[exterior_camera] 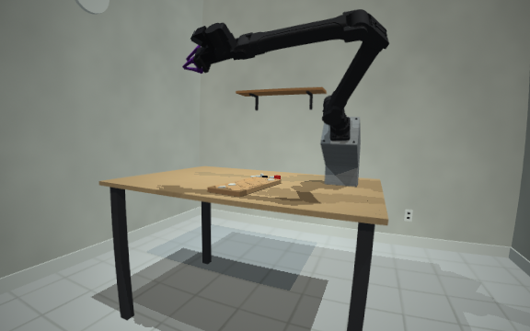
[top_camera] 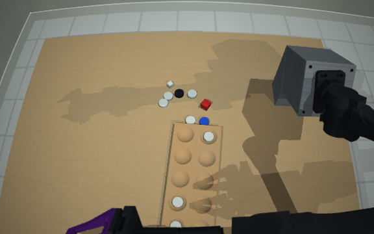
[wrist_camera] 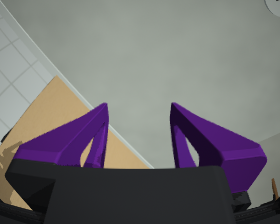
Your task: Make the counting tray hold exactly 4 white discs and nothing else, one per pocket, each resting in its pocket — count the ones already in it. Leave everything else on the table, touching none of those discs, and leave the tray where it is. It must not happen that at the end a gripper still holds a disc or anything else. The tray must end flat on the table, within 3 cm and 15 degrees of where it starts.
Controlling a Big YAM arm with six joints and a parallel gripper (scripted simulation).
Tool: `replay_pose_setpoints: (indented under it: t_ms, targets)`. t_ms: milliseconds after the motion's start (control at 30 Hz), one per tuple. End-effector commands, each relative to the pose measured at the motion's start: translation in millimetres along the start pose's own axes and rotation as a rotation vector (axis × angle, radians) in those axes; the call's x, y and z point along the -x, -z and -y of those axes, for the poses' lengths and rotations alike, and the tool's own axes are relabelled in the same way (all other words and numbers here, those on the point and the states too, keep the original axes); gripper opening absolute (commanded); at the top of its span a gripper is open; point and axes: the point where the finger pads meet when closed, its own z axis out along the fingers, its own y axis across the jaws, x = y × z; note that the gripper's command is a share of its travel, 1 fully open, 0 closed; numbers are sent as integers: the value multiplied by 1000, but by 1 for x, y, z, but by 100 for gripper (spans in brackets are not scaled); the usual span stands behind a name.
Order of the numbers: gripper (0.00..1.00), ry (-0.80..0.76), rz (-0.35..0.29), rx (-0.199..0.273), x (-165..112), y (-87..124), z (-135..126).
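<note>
The wooden counting tray (top_camera: 191, 175) lies on the table with two columns of pockets. White discs rest in three pockets: far right (top_camera: 208, 136), near left (top_camera: 177, 202) and nearest left (top_camera: 175, 224). The nearest right pocket is hidden by the arm. Several loose white discs lie beyond the tray, one at its far edge (top_camera: 190, 119), others further off (top_camera: 192, 93) (top_camera: 168, 95) (top_camera: 163, 103). My gripper (exterior_camera: 191, 62) is high above the table's near side, purple fingers apart with nothing between them, as the wrist view (wrist_camera: 139, 119) shows. It also shows at the bottom edge of the overhead view (top_camera: 89, 224).
A blue disc (top_camera: 204, 121) touches the tray's far edge. A black disc (top_camera: 178, 93), a red cube (top_camera: 205, 104) and a small white cube (top_camera: 170, 84) lie among the loose discs. The grey arm base (top_camera: 310, 79) stands at the right. A wall shelf (exterior_camera: 281, 92) hangs behind.
</note>
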Motion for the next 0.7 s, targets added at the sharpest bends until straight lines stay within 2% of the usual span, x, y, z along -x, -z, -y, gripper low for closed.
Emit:
replay_pose_setpoints:
  t_ms: [0, 233, 267, 367, 400, 433, 500, 567, 600, 667]
  targets:
    - [45, -22, -5, -20, -1, -4, 11]
    - [45, -21, 2, -20, 3, -1, 11]
    - [45, -29, 109, -82, 49, 12, 30]
    - [45, -29, 109, -81, 49, 12, 29]
    - [45, 0, -46, -51, -18, -20, 31]
    - [45, 5, -146, -23, -63, -34, 32]
    - [45, 5, -146, -23, -67, -37, 34]
    - [45, 7, -128, -26, -56, -38, 35]
    - [45, 6, -227, 7, -105, -51, 36]
    - [45, 7, -221, 7, -102, -52, 36]
